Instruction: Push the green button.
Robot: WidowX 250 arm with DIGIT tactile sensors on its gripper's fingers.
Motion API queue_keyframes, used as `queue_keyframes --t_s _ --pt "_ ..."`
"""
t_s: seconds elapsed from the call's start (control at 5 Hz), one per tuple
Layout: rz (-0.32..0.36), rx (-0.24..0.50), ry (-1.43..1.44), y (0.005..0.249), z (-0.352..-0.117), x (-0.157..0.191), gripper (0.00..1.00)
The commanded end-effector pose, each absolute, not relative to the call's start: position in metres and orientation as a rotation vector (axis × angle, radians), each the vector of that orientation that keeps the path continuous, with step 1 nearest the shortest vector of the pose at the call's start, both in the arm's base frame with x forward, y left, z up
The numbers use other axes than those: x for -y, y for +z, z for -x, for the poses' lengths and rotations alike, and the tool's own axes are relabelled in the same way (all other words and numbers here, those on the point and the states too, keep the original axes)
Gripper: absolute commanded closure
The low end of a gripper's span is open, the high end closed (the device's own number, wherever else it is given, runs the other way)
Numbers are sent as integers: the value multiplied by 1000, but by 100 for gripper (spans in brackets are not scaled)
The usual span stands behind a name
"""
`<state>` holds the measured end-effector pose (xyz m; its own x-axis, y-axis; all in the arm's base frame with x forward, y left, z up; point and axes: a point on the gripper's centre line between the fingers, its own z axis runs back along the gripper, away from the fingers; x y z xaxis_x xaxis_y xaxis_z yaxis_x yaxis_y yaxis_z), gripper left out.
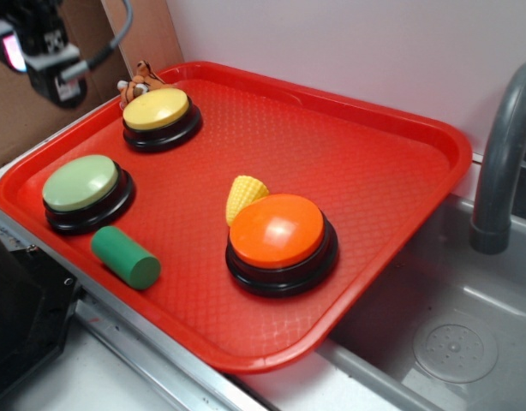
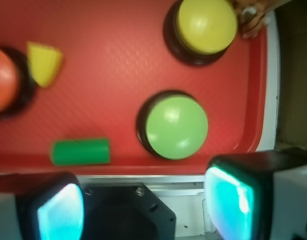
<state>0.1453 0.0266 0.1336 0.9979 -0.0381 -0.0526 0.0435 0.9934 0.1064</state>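
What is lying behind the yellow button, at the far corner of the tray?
Behind the round yellow domed button on its black base, a small orange-brown toy figure lies against the red plastic tray's rim. The button covers its lower part, so what it is stays unclear.

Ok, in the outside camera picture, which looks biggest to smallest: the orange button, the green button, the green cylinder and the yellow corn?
1. Orange button, though it also sits nearest the camera.
2. Green button.
3. Green cylinder.
4. Yellow corn, partly hidden behind the orange button, so its spot against the cylinder is unsure.
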Motion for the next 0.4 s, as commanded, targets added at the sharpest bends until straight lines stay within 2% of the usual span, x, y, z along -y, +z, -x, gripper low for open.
queue_keyframes --t_s 0.0,0.2 --pt "-152 -8 -94 76 -147 -44 0" --pt "-174 -36 -104 61 -155 -54 0"
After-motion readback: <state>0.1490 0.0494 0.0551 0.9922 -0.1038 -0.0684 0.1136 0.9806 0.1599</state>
